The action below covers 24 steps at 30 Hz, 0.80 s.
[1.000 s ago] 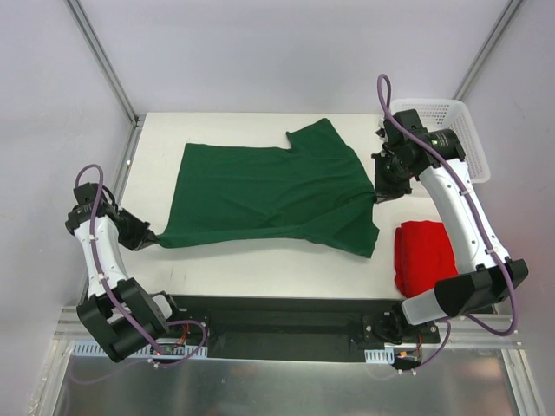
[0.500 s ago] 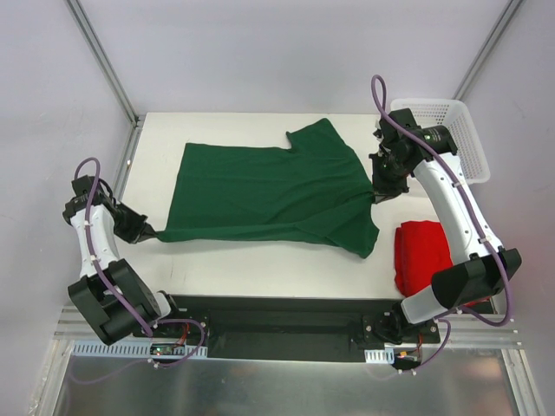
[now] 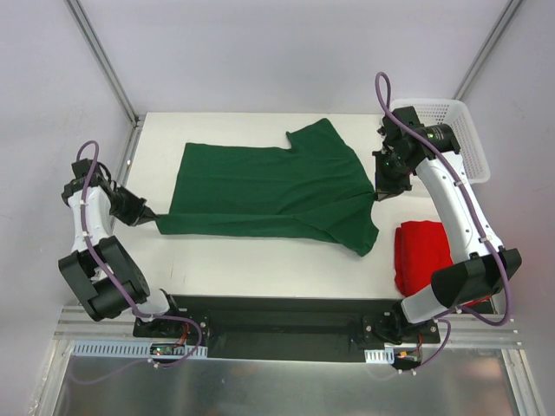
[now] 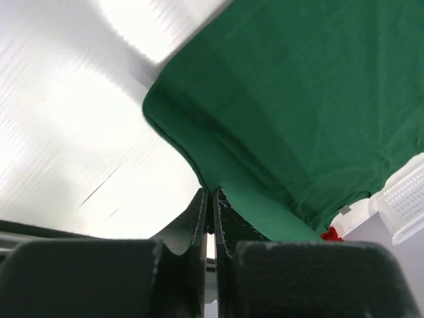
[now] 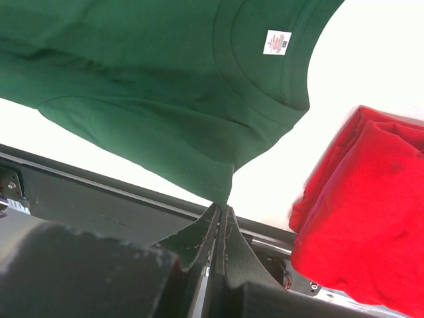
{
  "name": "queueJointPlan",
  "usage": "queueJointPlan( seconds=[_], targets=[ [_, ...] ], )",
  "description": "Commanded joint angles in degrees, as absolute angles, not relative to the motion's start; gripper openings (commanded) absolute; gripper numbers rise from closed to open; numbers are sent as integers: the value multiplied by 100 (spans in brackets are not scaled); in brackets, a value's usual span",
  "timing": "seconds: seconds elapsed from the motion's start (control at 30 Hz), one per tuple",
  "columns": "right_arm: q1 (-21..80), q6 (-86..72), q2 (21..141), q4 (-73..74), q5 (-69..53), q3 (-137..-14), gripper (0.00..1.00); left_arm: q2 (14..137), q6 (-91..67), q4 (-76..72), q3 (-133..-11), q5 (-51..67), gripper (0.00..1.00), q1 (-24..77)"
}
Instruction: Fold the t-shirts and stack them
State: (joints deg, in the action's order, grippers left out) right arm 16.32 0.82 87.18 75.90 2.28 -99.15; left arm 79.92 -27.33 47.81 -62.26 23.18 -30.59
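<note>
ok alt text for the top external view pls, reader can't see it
A green t-shirt lies spread on a white table, stretched between the left tool gripping its near-left corner and the right tool gripping its right edge. A folded red t-shirt sits near right, and a white basket at the far right corner.

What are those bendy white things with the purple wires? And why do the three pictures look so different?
They are two robot arms bolted to a white table. The big picture looks down from above. The other two come from little cameras on each arm's wrist, so you see the cloth up close. A green t-shirt lies spread out. The left hand pinches one corner, and the right hand pinches the opposite end. A red t-shirt, already folded, lies beside the right arm. A white basket stands at the far right corner.
</note>
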Motion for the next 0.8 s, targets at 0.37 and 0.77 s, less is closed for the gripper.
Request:
queueJointPlan(
  seconds=[0.37,0.77],
  targets=[
    [1494,18,8640,8244,439,-9870,1,8903,-2944,4658,-7304,2294,0,-2145],
    [1354,79,8956,8209,633,-9967,1,9439,-2769,4676,-7778,2092,0,-2127]
  ],
)
